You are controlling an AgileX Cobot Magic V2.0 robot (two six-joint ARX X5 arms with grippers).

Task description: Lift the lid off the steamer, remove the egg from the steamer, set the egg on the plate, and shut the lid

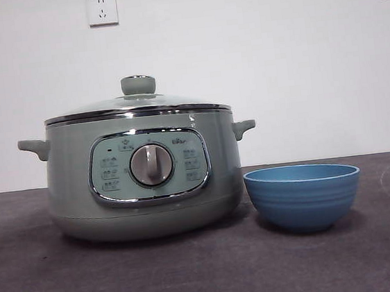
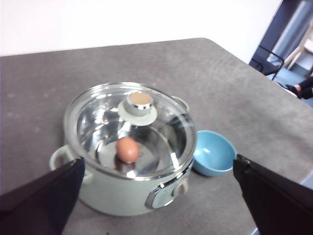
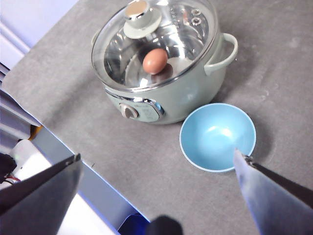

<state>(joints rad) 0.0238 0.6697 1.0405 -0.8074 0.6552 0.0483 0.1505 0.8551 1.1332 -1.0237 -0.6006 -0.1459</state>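
The sage-green steamer (image 1: pixel 143 186) stands on the table with its glass lid (image 1: pixel 137 104) on, green knob (image 1: pixel 138 85) on top. Through the glass the brownish egg (image 2: pixel 127 149) lies inside the pot; it also shows in the right wrist view (image 3: pixel 155 60). The blue plate, a bowl (image 1: pixel 303 194), stands empty right beside the steamer, as the right wrist view (image 3: pixel 217 137) also shows. My left gripper (image 2: pixel 156 196) is open, high above and back from the steamer (image 2: pixel 129 156). My right gripper (image 3: pixel 156 191) is open, high above the table near the bowl. Neither gripper shows in the front view.
The grey table top (image 1: pixel 194 271) reaches a front edge (image 3: pixel 73 147) near the steamer's control panel (image 1: pixel 150 166). A white wall with two sockets (image 1: pixel 102 9) stands behind. Beyond the table's far corner, dark furniture (image 2: pixel 274 54) shows.
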